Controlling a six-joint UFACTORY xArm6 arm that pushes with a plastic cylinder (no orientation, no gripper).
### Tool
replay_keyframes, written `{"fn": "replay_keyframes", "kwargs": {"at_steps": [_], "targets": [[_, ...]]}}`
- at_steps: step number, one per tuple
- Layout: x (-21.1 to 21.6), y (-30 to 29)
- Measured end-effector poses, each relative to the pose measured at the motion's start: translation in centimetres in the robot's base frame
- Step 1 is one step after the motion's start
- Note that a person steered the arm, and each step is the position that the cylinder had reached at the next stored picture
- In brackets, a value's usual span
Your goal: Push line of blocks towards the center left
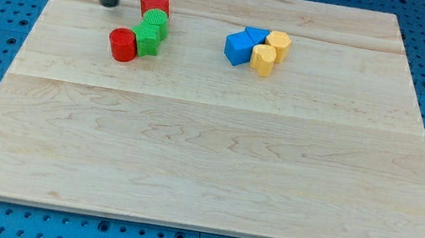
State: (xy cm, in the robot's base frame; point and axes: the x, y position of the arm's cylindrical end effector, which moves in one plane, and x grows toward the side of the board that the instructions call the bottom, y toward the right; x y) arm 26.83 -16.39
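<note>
The line of blocks lies in the board's [203, 177] upper left: a red star [155, 4] at its top, a green cylinder [156, 21] and a green star [147, 40] below it, and a red cylinder [122, 44] at its lower end. Its long axis slants from upper right to lower left, each block touching the next. I have no jaws, only a rod that holds nothing. My tip [108, 4] rests just left of the red star, apart from it. A blue and yellow cluster [256, 47] sits well to the right.

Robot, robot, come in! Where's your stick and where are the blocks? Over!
My tip at the view's top left, left of the red star, not touching. Line: red star, two green blocks, red cylinder. Nothing in the way.
</note>
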Motion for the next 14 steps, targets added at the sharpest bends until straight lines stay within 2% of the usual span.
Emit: {"fn": "replay_keyframes", "kwargs": {"at_steps": [1, 3, 4, 5, 7, 8, 11, 14], "targets": [[-2.0, 4.7], [-7.6, 4.8], [-7.4, 9.5], [-7.0, 9.8], [-3.1, 7.4], [-2.9, 7.4], [3.5, 7.4], [3.9, 10.7]]}}
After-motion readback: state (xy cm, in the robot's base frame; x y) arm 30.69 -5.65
